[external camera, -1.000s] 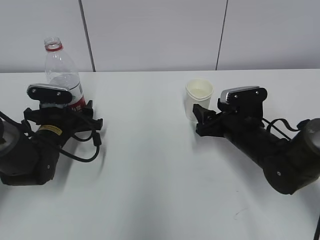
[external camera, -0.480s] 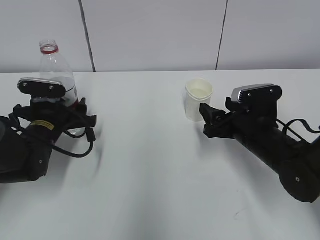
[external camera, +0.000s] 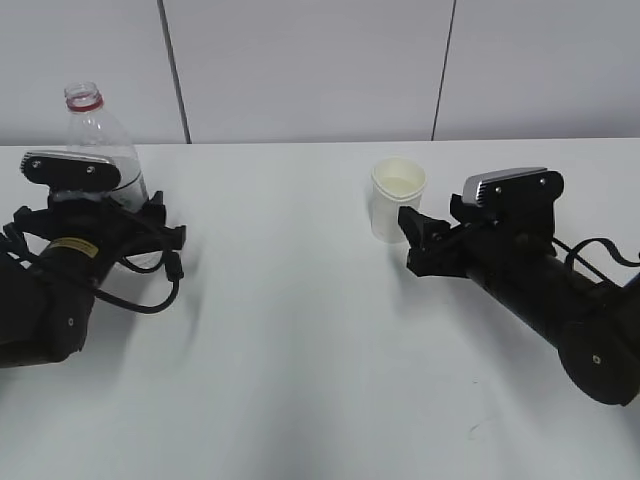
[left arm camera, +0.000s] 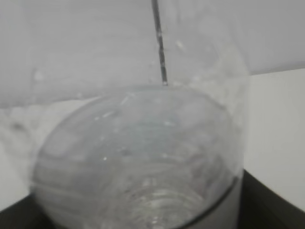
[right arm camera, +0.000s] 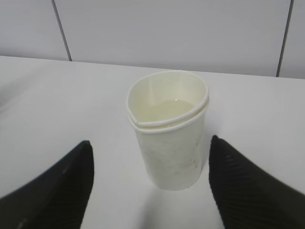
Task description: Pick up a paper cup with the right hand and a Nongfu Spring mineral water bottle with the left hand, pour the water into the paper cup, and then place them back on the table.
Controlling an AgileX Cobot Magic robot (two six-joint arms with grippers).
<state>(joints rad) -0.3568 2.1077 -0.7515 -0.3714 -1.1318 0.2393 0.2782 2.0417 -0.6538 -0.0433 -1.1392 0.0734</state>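
The clear water bottle (external camera: 97,140) with a red neck ring and no cap stands at the far left, leaning a little left. My left gripper (external camera: 140,222) is shut on its lower body, and its label is hidden. The bottle (left arm camera: 138,157) fills the left wrist view, with a dark finger (left arm camera: 271,205) beside it. The white paper cup (external camera: 398,200), two nested cups, stands upright on the table (external camera: 300,350). My right gripper (external camera: 412,240) is open just right of the cup and does not touch it. In the right wrist view the cup (right arm camera: 167,143) stands ahead of the spread fingers (right arm camera: 238,181).
A white panelled wall (external camera: 300,70) with dark seams runs behind the table's back edge. Both black arms lie low on the tabletop, one at each side. Nothing else shows on the table.
My left gripper has moved left with the bottle in it. My right gripper drew back to the right from around the cup, then stayed still. The cup has not moved.
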